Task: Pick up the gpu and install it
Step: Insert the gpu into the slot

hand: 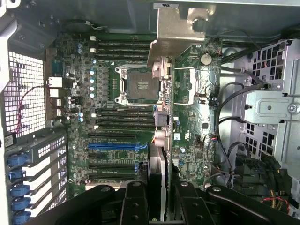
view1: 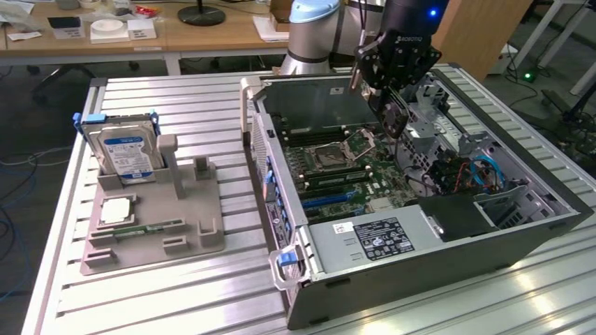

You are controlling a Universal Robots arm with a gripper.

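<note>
My gripper (view1: 392, 94) hangs over the open computer case (view1: 521, 230), shut on the gpu (view1: 394, 120), which points down toward the motherboard (view1: 345, 167) without touching it. In the wrist view the gpu (hand: 160, 140) appears edge-on between the two black fingers (hand: 135, 201), with its silvery end bracket (hand: 180, 33) at the far end. It hovers above the motherboard (hand: 117, 93), beside the processor socket (hand: 140, 85) and crosswise to the expansion slots and off to their right in the wrist view; one of the slots is blue.
On the exterior view's left a grey fixture (view1: 153, 230) holds a hard drive (view1: 130, 150), a processor chip (view1: 116, 209) and a memory stick (view1: 149, 228). Inside the case are the power supply (view1: 373, 237), a drive cage (hand: 276, 108) and loose cables (view1: 484, 174).
</note>
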